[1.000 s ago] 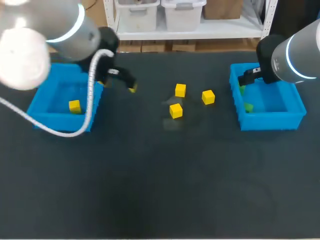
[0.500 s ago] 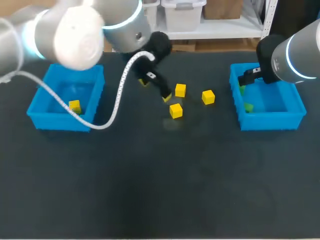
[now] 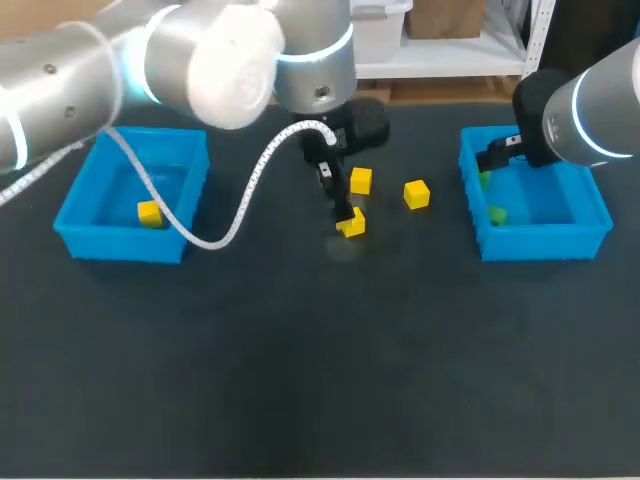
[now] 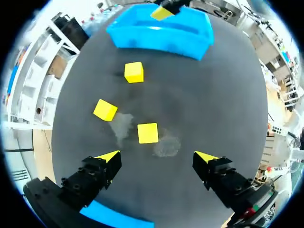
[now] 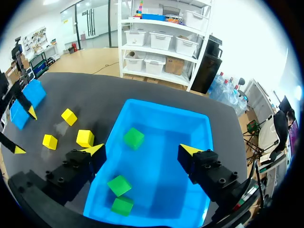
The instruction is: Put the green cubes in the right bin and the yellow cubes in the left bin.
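Three yellow cubes lie mid-table: one (image 3: 361, 180), one (image 3: 417, 194) and one (image 3: 351, 222). My left gripper (image 3: 336, 192) hangs open just above the nearest cube (image 4: 147, 133), which lies slightly ahead of the gap between its fingers (image 4: 159, 156); the other two (image 4: 105, 109) (image 4: 134, 72) lie further ahead. Another yellow cube (image 3: 150, 212) rests in the left bin (image 3: 120, 247). My right gripper (image 5: 142, 149) stands open and empty over the right bin (image 5: 161, 175), which holds three green cubes (image 5: 133, 137) (image 5: 119, 185) (image 5: 122, 205).
The right bin (image 3: 545, 240) sits at the table's right side and the left bin at its left. My left arm's white cable (image 3: 240, 205) loops over the table between the left bin and the cubes. Dark table surface stretches in front of the cubes.
My left arm has swung right from beside the left bin to over the loose yellow cubes, staying open. The right arm has kept still.
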Robot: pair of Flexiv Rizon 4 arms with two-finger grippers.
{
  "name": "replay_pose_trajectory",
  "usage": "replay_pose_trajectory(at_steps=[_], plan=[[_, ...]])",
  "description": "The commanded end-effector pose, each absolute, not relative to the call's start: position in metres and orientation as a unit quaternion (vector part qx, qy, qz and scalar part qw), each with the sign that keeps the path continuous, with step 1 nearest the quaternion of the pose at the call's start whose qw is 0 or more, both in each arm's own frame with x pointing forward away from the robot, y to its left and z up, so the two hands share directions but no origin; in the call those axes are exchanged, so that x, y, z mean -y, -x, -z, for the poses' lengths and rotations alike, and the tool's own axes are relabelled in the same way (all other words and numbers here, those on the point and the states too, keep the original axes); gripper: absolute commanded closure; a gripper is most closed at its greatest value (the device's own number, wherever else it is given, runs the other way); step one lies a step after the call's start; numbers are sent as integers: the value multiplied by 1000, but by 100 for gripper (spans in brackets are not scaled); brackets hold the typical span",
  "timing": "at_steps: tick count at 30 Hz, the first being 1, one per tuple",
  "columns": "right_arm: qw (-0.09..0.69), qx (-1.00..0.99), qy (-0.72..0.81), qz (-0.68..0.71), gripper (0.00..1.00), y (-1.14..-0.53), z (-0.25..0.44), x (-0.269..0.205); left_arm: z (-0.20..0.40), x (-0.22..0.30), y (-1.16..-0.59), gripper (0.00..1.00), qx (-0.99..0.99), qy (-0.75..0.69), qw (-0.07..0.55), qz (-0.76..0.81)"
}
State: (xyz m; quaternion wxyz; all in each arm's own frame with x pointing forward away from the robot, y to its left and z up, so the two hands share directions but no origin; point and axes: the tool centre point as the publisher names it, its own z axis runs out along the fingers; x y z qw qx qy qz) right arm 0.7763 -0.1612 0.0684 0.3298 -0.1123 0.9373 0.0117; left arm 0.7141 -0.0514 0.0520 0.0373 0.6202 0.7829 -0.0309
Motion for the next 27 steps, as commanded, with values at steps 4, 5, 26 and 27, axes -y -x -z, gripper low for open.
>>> replay_pose_trajectory(at_steps=[4,5,26,27], plan=[[332,-937,112,-11,0,-776,-68,161,-36,59,-732,0,-804,-593,-34,26],[332,-937,112,-11,0,-776,-68,161,-34,59,-733,0,-808,-587,-36,27],[332,-937,112,-11,0,-776,-68,161,-2,73,-741,0,-833,-551,-33,26],[332,-937,112,-11,0,-776,-68,161,0,74,-742,0,-836,-547,-31,24]])
